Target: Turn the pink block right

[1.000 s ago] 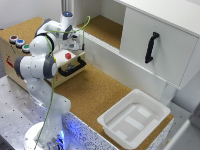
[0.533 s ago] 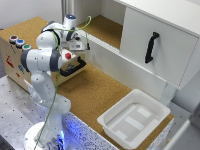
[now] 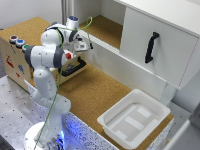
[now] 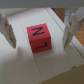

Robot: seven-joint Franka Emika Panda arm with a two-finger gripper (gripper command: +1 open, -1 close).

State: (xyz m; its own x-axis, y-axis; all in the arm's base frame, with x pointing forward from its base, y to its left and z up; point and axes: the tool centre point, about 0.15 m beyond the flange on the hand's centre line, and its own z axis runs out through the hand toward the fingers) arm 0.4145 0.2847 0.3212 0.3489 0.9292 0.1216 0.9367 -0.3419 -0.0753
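Observation:
The pink block shows in the wrist view as a cube with dark letters on its faces, resting on a white surface. My gripper is open, its two pale fingers standing on either side of the block with a gap to each face. In the exterior view the gripper hangs by the white ledge at the back of the cork table; the block shows just right of the arm there.
A black handle shows under the arm on the wooden box. A white bin sits at the exterior view's right front. A white cabinet with a black handle stands behind. A wooden box is at the left.
The arm's upper links have swung and the gripper has shifted slightly toward the exterior view's right, closer to the white ledge.

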